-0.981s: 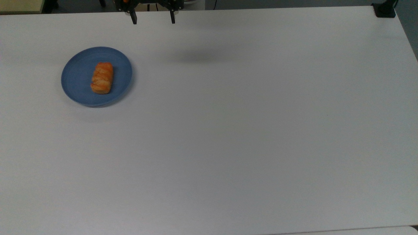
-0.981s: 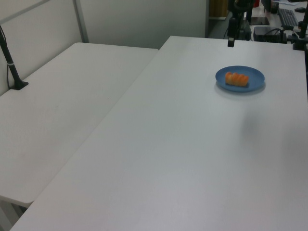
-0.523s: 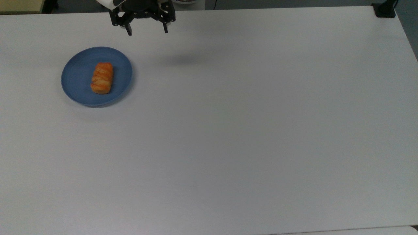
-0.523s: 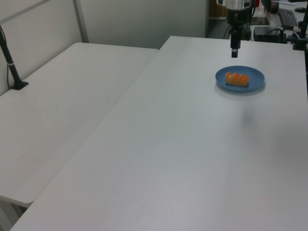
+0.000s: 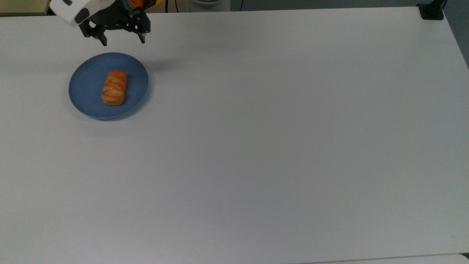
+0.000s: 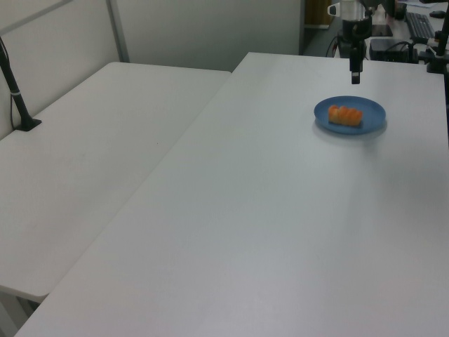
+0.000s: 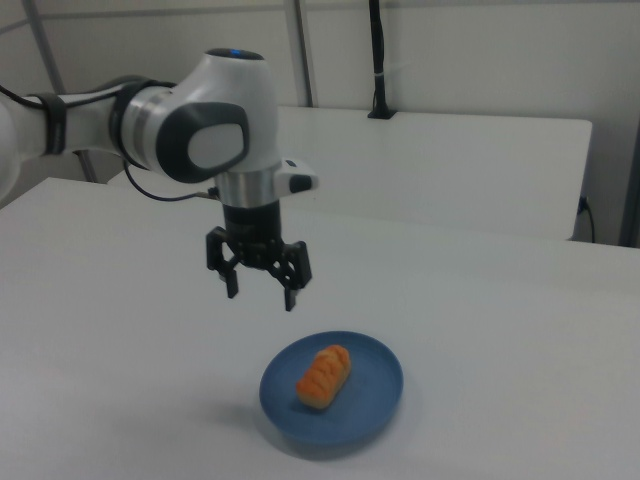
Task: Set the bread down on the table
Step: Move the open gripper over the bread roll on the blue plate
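A robotics lab or office workroom; a plain white bench (image 5: 278, 146) fills the top view; a second white table (image 6: 91, 154) stands at nine o'clock in the left view; bare partition walls (image 7: 470, 50) and a clamped black pole (image 7: 378, 60) show at twelve o'clock in the right view.

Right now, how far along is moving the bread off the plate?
Barely started. Done: nothing; the small golden-orange ridged bread roll lies on the round blue plate. In hand: the black two-finger gripper hangs open and empty above the plate's far rim in the right view, apart from the bread. Left: descend, grasp, lift, set the bread on the plain white table.
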### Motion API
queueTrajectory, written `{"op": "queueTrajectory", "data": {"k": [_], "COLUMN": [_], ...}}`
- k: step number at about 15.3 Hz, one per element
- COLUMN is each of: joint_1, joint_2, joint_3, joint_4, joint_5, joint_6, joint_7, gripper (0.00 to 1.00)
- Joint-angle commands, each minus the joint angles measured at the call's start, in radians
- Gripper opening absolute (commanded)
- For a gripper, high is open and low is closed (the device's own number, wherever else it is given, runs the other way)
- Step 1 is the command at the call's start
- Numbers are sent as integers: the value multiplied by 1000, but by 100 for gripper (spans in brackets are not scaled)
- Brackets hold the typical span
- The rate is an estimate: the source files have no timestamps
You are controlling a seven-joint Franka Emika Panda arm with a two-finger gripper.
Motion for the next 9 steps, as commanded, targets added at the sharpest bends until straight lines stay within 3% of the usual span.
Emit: {"op": "queueTrajectory", "data": {"k": [1,9], "joint_1": [-5,-54], "joint_2": [9,107], "joint_3": [-36,-36], "joint_4": [-75,-155], "joint_5": [-15,-14], "joint_6": [157,379], "joint_7": [-17,-14], "gripper": [100,100]}}
